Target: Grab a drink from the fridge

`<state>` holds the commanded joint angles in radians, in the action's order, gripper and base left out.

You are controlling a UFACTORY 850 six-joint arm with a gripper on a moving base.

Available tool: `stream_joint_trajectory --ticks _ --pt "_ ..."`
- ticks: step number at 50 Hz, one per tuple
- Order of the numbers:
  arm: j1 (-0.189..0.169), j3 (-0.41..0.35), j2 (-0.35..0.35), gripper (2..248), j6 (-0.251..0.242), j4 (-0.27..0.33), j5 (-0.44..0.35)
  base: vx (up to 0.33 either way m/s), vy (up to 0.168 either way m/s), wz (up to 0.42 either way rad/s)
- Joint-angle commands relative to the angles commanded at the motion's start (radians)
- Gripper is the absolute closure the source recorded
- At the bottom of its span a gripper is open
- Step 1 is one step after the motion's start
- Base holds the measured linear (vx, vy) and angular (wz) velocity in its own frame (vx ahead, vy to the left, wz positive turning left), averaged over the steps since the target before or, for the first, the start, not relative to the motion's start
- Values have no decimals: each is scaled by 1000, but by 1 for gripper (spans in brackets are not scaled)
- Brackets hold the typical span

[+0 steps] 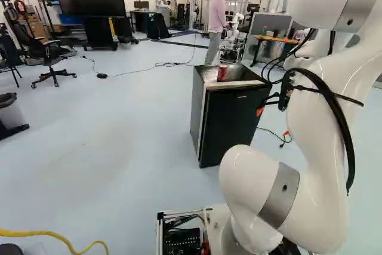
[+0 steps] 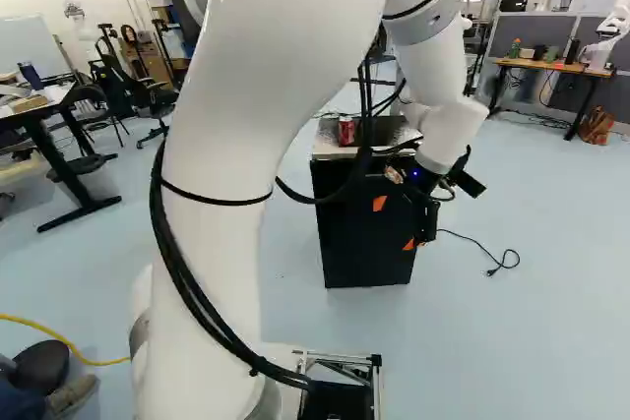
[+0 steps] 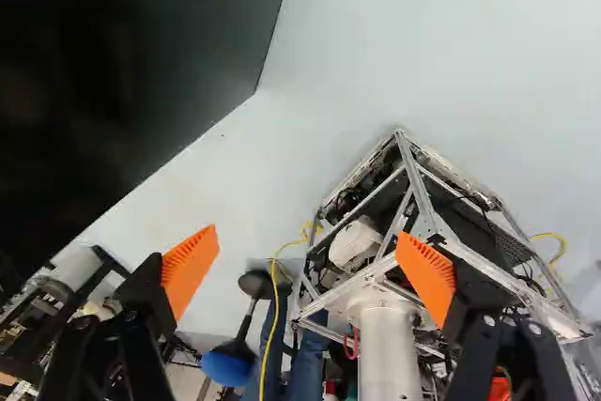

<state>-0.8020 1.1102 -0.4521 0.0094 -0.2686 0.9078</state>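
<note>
End effector (image 3: 308, 249): fingers spread wide, nothing between them. It sits close to the front of the fridge (image 1: 198, 111), by the side at the right of the right base view, tips aimed nearly straight down. Door (image 2: 345, 223) looks closed; a slight gap cannot be ruled out. Drink inside: not visible. One red can (image 2: 346, 131) stands on the fridge top.

Step in hand (judged): getting the door ajar. Confirm the hinge side first. Bring one fingertip to the free edge, seat it behind the lip, then draw outward in an arc about the hinge, slowly at first, since the seal may let go suddenly. Pressing flat on the panel would only push the fridge; a jolt could topple the can. Leave room for the swing.

Orientation: fridge upright, long axis vertical; door faces the base, turned somewhat toward the right camera. Can upright, long axis vertical.
</note>
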Motion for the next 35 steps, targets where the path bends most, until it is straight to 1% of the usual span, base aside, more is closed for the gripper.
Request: stream_joint_trajectory --ticks 35 --pt "107 -118 74 3 0 9 -55 0 0 0"
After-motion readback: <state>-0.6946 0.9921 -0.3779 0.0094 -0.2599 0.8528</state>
